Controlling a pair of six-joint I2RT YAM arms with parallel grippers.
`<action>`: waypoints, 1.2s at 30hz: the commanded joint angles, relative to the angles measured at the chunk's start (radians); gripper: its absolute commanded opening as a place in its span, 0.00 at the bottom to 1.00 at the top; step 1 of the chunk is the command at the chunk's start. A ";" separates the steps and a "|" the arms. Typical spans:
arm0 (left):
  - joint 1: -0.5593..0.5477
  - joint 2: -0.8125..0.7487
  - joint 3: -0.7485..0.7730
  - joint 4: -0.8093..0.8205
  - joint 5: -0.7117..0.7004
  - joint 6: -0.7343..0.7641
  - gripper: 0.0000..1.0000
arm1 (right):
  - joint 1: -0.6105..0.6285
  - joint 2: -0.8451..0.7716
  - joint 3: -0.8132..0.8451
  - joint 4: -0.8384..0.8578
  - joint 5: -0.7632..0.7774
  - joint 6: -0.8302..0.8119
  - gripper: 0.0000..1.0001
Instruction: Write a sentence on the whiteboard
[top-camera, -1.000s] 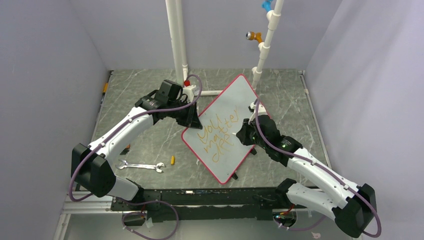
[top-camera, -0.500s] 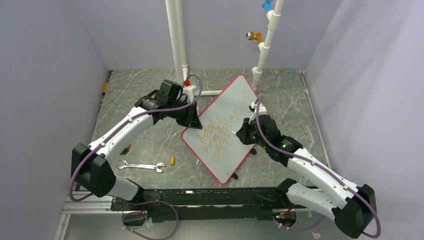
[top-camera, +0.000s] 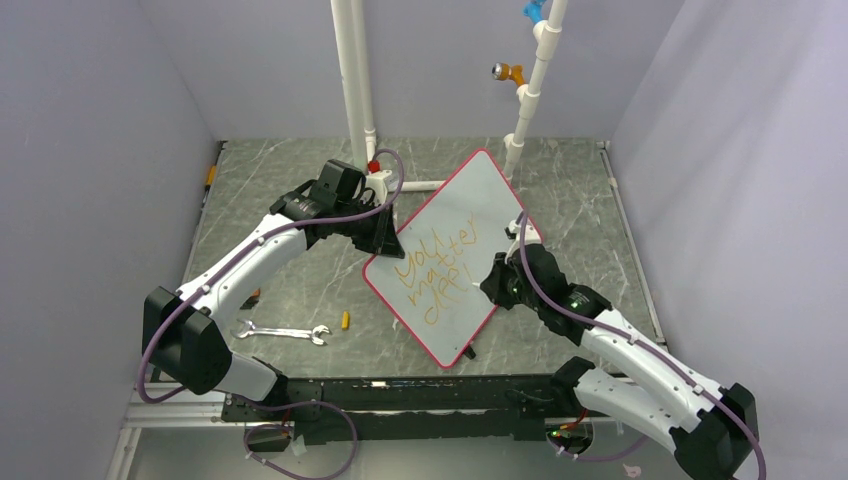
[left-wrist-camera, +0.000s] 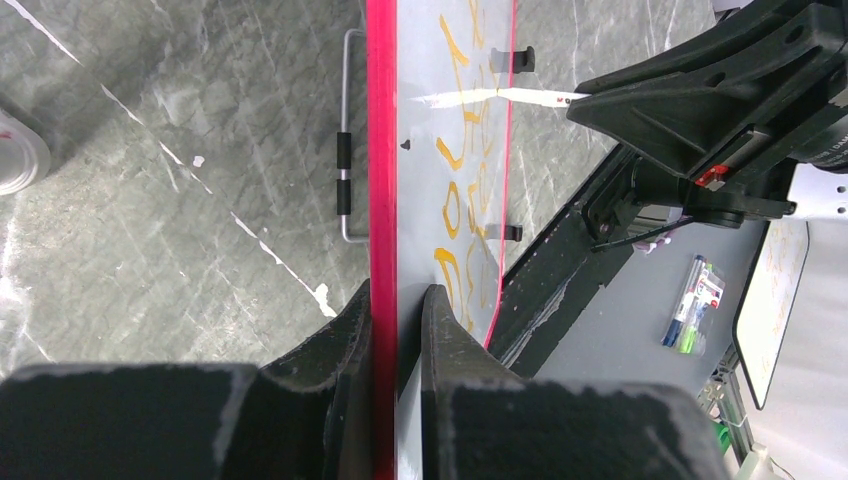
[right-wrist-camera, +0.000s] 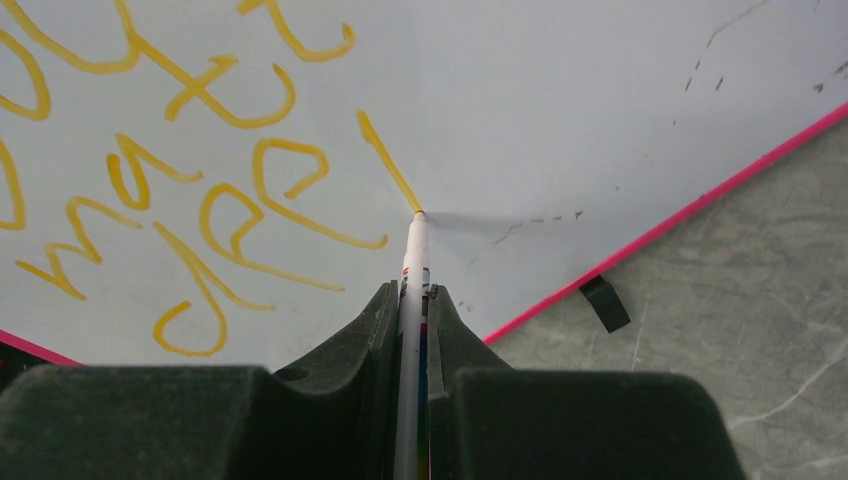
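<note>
Nearer now, the right tool (right-wrist-camera: 413, 296), clamped on the marker (right-wrist-camera: 414, 250), touches its tip to the whiteboard (right-wrist-camera: 600, 100), which the left tool (left-wrist-camera: 398, 300) pinches, just right of the sentence (top-camera: 432, 275).

The top camera sits high up and far back, looking down on the whole whiteboard (top-camera: 470, 200). The left wrist camera is right at the whiteboard, looking along its red edge (left-wrist-camera: 381, 150). The right wrist camera is just above the whiteboard, looking down along a pen (right-wrist-camera: 413, 260). All three see the yellow writing (top-camera: 430, 280).
</note>
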 joint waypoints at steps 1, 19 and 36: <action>0.022 -0.024 0.014 -0.019 -0.281 0.105 0.00 | 0.002 -0.009 -0.019 -0.081 -0.030 0.032 0.00; 0.023 -0.037 0.013 -0.019 -0.277 0.108 0.00 | 0.003 0.068 0.185 -0.001 0.020 -0.037 0.00; 0.021 -0.035 0.012 -0.021 -0.272 0.108 0.00 | 0.000 0.164 0.186 0.067 0.074 -0.061 0.00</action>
